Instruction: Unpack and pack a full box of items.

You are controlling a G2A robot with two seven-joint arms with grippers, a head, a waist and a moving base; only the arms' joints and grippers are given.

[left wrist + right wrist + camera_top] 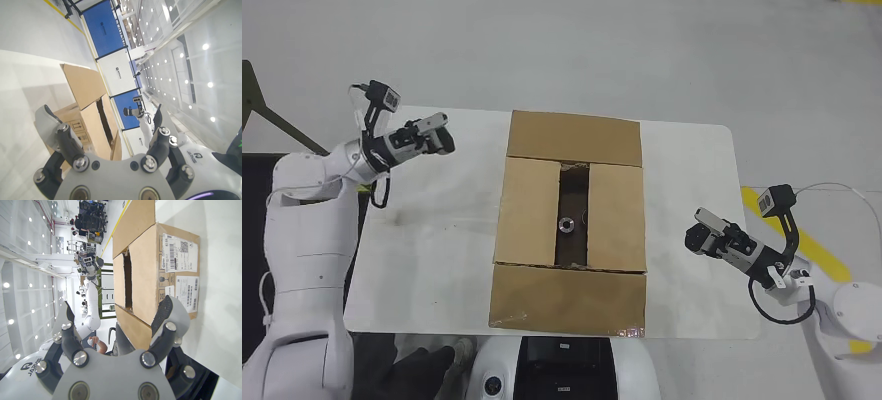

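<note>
A brown cardboard box (532, 205) stands in the middle of the white table (432, 250). Its two long flaps lie nearly flat, leaving a dark slot between them where a small round metal item (565, 223) shows inside. The end flaps stick outward at the far and near ends. My left gripper (445, 140) hovers open over the table's far left corner, well apart from the box (88, 121). My right gripper (694, 238) hangs open to the right of the box (143, 275), short of its labelled side wall. Both grippers (103, 117) (118, 311) hold nothing.
Bare table lies on both sides of the box. The box side facing the right gripper carries white shipping labels (179, 255). A person's hand (95, 341) holding a small white object shows beyond the table's edge in the right wrist view.
</note>
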